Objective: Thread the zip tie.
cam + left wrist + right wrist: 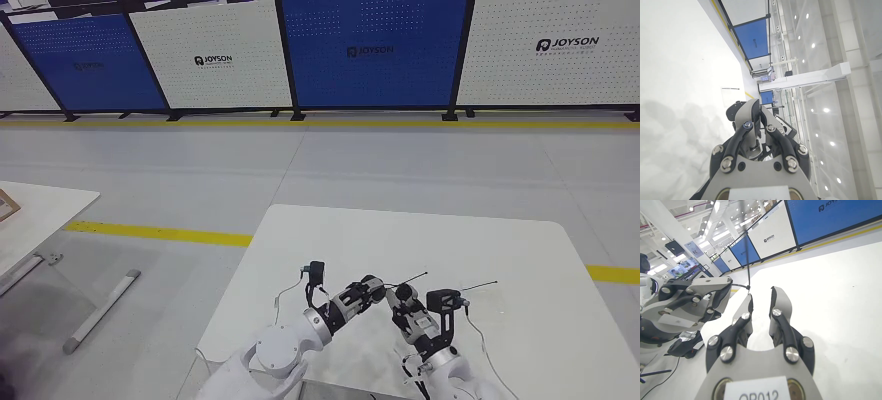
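Zip tie (748, 287) pinched in left tool (730, 285); right tool (761, 291) spread beside.

Even white light floods the hall from rows of round ceiling lamps (826, 109), seen in both wrist views. The table (500, 250) takes it hard: in the left wrist view glare bleaches the top to near-blank white toward its far edge. Bolt heads on the right gripper (761, 291) throw back small highlights. The zip tie (747, 256) stands as a thin dark line against the bright hall. Wide lenses bend straight lines: the partition panels (375, 50) bow in the top view, and the table's far edge curves in the right wrist view.
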